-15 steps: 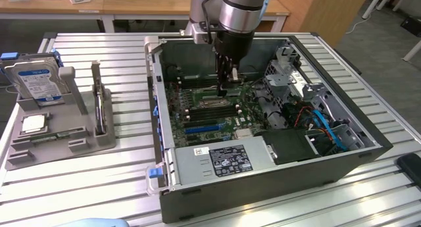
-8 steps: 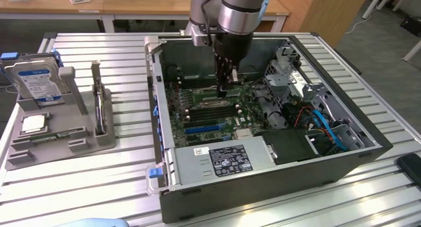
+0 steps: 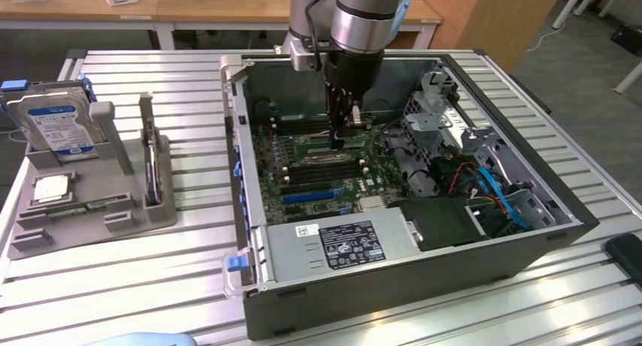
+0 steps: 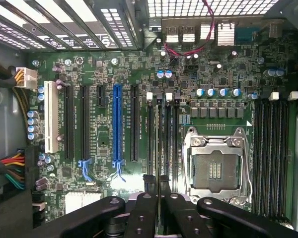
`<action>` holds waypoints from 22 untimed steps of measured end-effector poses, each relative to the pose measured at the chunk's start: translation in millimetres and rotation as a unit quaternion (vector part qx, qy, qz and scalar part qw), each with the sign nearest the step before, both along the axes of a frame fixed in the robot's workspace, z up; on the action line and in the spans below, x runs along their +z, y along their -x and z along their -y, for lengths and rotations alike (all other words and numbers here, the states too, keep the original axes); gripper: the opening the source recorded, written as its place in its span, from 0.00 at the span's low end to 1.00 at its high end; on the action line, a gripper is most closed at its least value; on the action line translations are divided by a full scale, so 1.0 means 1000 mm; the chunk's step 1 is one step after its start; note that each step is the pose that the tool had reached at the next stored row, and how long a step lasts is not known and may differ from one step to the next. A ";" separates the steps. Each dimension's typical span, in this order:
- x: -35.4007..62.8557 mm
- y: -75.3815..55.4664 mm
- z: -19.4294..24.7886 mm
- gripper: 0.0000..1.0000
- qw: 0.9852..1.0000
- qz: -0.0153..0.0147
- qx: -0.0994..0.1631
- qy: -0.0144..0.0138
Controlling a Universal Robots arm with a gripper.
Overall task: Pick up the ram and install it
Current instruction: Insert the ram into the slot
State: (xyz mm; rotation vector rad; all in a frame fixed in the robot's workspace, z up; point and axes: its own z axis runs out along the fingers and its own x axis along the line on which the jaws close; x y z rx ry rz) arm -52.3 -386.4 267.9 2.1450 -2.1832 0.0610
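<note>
We see the gripper (image 3: 338, 140) poised inside the open computer case (image 3: 401, 301), jaws pressed together above the motherboard's memory slots (image 4: 161, 134) — a thin stick visibly pinched. The ram (image 3: 86, 206) is in the gripper, over the slots inside the case.

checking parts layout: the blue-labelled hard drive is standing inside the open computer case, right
Not inside. The hard drive stands in the grey holder outside the computer case, on the exterior view's left, as that view shows.
</note>
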 end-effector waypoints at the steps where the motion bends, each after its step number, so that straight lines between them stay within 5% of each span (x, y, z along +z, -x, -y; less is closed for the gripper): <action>1: 0.0000 0.000 0.0000 0.13 1.000 0.000 0.000 0.000; 6: -0.0007 0.000 -0.0001 0.13 1.000 -0.001 0.000 0.000; 11: -0.0019 0.000 0.0000 0.13 1.000 -0.013 0.000 0.000; 22: -0.0079 -0.002 -0.0001 0.13 1.000 -0.013 -0.001 0.000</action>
